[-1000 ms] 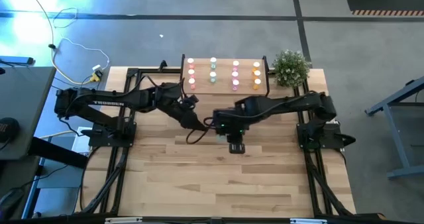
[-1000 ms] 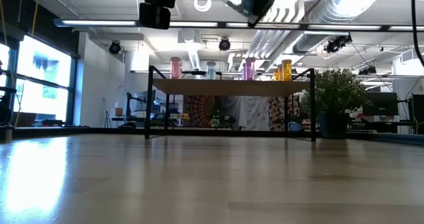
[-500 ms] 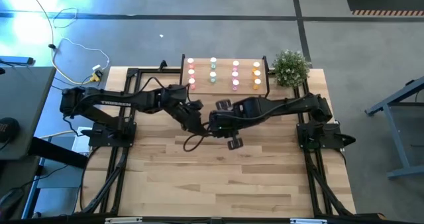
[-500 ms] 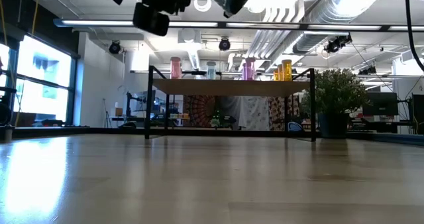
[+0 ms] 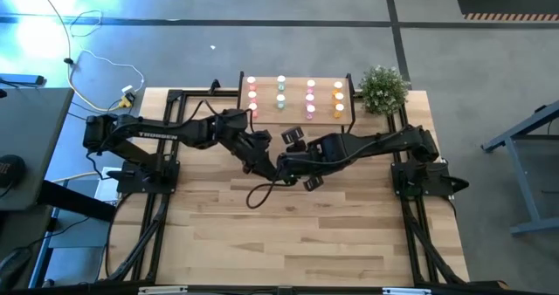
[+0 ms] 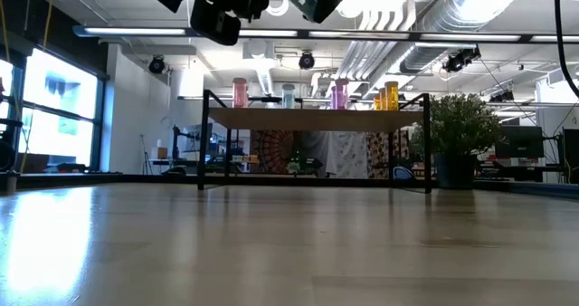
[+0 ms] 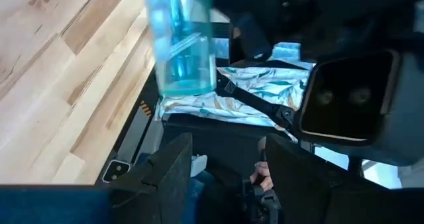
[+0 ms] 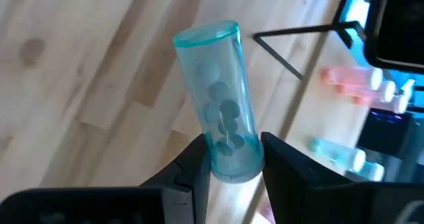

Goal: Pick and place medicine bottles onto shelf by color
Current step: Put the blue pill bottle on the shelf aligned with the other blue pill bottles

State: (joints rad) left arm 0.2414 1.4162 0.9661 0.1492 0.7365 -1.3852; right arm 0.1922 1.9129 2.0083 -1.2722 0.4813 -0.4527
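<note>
risk of a drop judged high: teal bottle [image 8: 218,108] pinched only near its cap end between right gripper [image 8: 228,159] fingers, most of its length sticking out free; could pivot or slip if swung fast. crowding too: left gripper [image 5: 272,166] and right gripper [image 5: 301,168] nearly touching mid-table in high view, cable loop [image 5: 259,193] hanging under them; knock or snag likely if either turns carelessly. left wrist view shows the same bottle [image 7: 179,42] ahead of left fingers [image 7: 171,163], apart and holding nothing; looks like a possible handover, not certain. both arms stretched inward, wrists raised well above table [image 5: 288,234], seen only at top edge of low view. shelf [image 5: 297,99] at far edge beside plant [image 5: 383,87], rows of bottles [image 5: 280,91] by colour already standing on it; crowded rows, tipping a neighbour possible when placing.
</note>
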